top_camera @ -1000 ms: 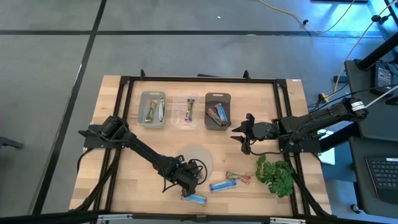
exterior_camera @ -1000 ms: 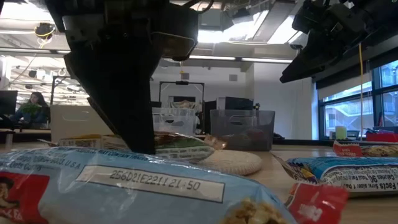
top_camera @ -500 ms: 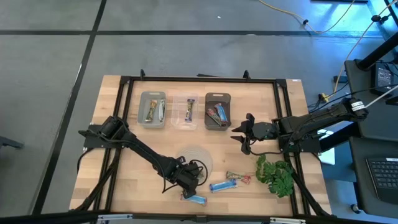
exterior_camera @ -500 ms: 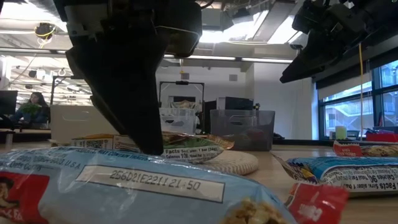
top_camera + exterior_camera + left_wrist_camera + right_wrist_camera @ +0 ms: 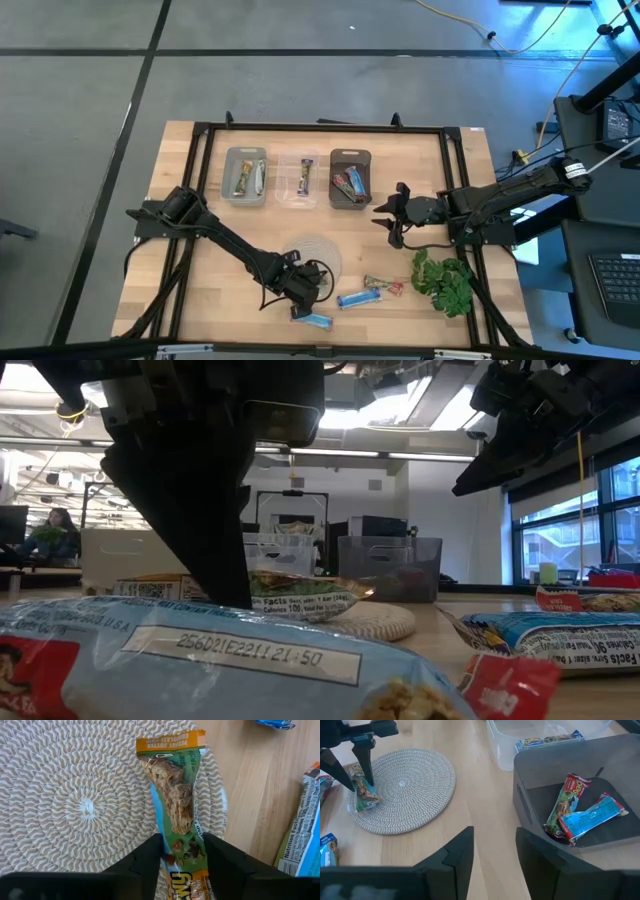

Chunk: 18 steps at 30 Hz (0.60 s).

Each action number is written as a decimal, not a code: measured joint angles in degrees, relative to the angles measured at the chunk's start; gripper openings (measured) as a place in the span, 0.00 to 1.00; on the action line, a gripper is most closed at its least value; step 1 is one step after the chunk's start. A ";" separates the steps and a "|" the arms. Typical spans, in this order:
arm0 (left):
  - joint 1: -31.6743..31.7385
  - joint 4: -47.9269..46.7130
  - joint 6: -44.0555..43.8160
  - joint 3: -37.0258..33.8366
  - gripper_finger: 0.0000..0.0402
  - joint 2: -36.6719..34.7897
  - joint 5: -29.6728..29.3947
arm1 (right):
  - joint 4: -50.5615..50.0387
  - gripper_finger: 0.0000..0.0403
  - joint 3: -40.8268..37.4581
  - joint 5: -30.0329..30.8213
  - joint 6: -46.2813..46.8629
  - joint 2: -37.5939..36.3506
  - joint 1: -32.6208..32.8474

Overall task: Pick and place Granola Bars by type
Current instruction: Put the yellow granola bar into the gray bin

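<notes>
My left gripper [image 5: 300,287] stands at the near edge of the round woven mat [image 5: 316,254], closing on a gold-tan and green granola bar [image 5: 174,802]. Two blue bars [image 5: 313,320] [image 5: 355,298] and a green-red bar [image 5: 383,286] lie flat on the table near the front edge. My right gripper [image 5: 394,216] hovers open and empty, right of the dark bin [image 5: 350,178]. The bar in my left gripper also shows in the right wrist view [image 5: 366,795]. My left gripper is closing on the gold-tan bar between its two fingers [image 5: 152,857], across the wrapper near one end [image 5: 183,849]. The fingers point down from above and lie across the bar. The bar's free end [image 5: 171,740] reaches out over the mat; whether it rests there I cannot tell.
Three bins stand in a row at the back: a grey one [image 5: 246,176] with gold-tan bars, a clear one [image 5: 297,180] with one bar, and the dark one holding blue and green-red bars [image 5: 580,815]. A leafy green plant [image 5: 446,281] sits at the front right.
My left gripper, closing on the gold-tan bar, has shifted a little at the mat's edge. In the low view the bar's free end has swung out and shows more than before.
</notes>
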 joint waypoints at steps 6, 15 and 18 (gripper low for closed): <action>0.00 0.03 0.00 0.00 0.23 0.00 0.97 | 0.01 0.37 0.00 0.01 0.00 0.00 0.02; 0.03 0.02 -0.02 0.00 0.18 -0.62 2.51 | 0.02 0.37 0.00 0.01 0.00 0.00 0.00; 0.38 -0.15 -0.32 -0.02 0.18 -2.16 4.07 | 0.04 0.37 0.00 0.01 0.00 0.00 0.01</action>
